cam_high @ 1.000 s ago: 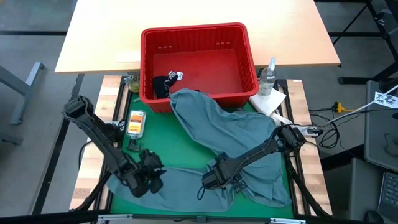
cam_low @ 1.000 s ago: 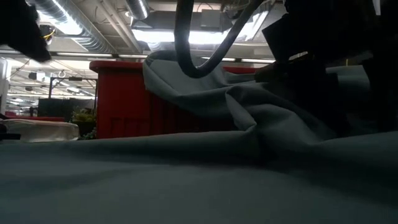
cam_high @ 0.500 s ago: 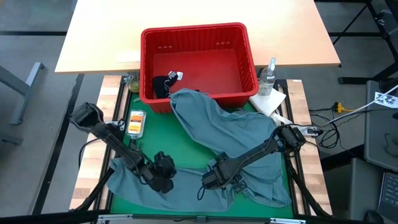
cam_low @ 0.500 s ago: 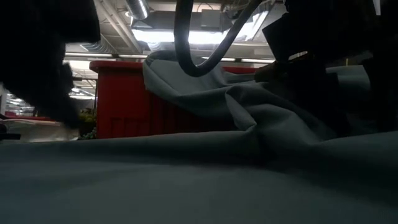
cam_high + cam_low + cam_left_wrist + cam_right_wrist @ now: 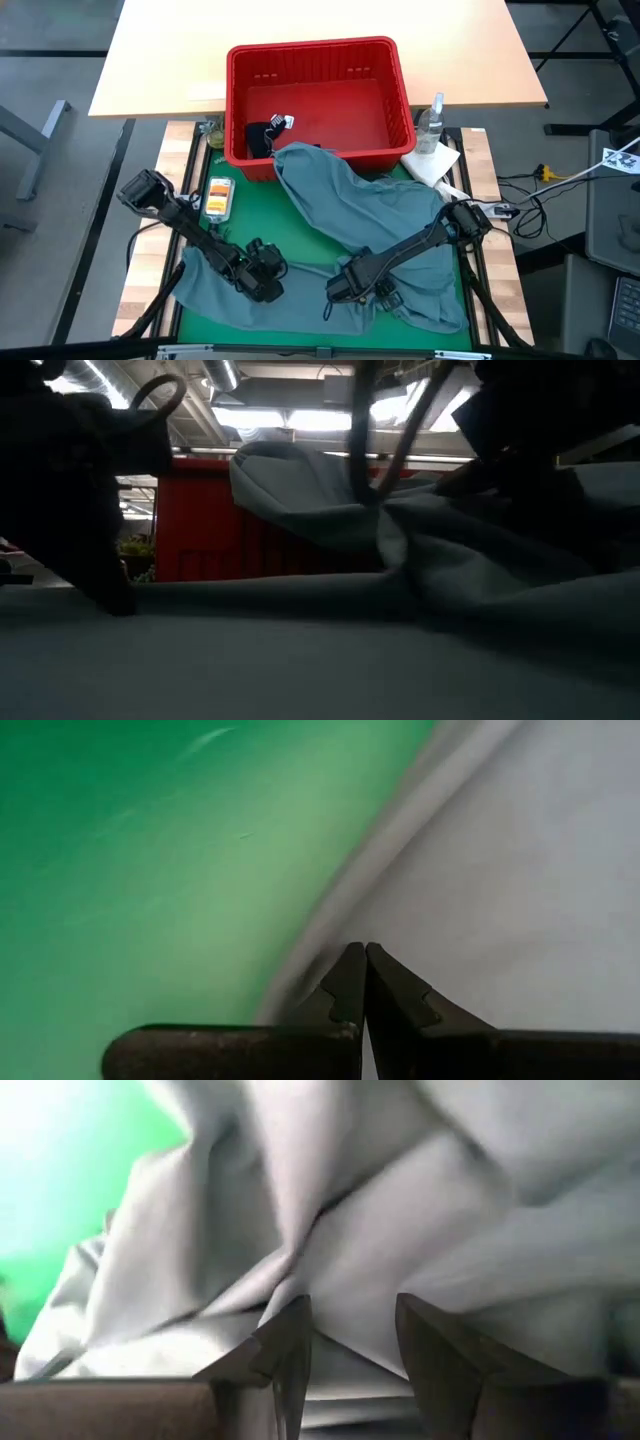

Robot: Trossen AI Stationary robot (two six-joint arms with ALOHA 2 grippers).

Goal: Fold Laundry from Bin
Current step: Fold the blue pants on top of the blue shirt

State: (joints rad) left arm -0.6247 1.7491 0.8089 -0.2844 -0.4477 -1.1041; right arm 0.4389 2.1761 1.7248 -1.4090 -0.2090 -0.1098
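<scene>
We see the large grey-blue garment (image 5: pixel 370 215) spread over the green mat (image 5: pixel 250 215) of the bench. One end hangs over the front rim of the red bin (image 5: pixel 240 100); the rest runs to the mat's front edge and right front corner. The bin stands at the rear edge of the mat, partly on the light wooden table (image 5: pixel 160 60) behind. Inside it, at the left front corner, lies a dark navy garment (image 5: pixel 262 135) w/ a small white tag.

Left gripper (image 5: pixel 268 283) is down at the front left part of the mat, on the cloth's edge. In the left wrist view its fingertips (image 5: pixel 350 970) are pressed together, tips meeting right at the hem where grey cloth borders green mat. We cannot tell whether fabric is pinched between them.

Right gripper (image 5: pixel 345 287) is low over the garment near the front edge, approx. mid-bench. In the right wrist view its fingers (image 5: pixel 290 1340) stand narrowly apart w/ a raised fold of the grey cloth (image 5: pixel 400 1250) just ahead of the gap; a grip cannot be confirmed.

Other items: an orange-white packet (image 5: pixel 219 196) near the mat's left edge, a clear spray bottle (image 5: pixel 433 120) and white paper towel (image 5: pixel 432 163) beside the bin's right front corner.

Low view: the garment (image 5: pixel 300 490) drapes down in front of the bin wall (image 5: pixel 200 520).
</scene>
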